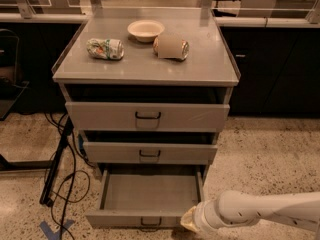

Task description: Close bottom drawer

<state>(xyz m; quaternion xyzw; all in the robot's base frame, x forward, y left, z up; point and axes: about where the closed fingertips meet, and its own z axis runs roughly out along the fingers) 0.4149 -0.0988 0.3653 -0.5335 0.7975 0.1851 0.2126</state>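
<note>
The bottom drawer (pixel 135 217) is the lowest of three grey drawers and is pulled far out, showing its empty inside. Its small dark wire handle (pixel 150 222) sits on the low front panel. My gripper (pixel 189 220) is at the right end of that front panel, on the white arm (pixel 260 209) that enters from the lower right. The gripper's tip is against or just beside the panel's right corner.
The middle drawer (pixel 150 152) and top drawer (pixel 147 116) stand slightly open. On the cabinet top (pixel 145 64) lie a crushed can (pixel 105 48), a white bowl (pixel 145 30) and a second can (pixel 171 46). Black cables (pixel 62 169) run on the floor at left.
</note>
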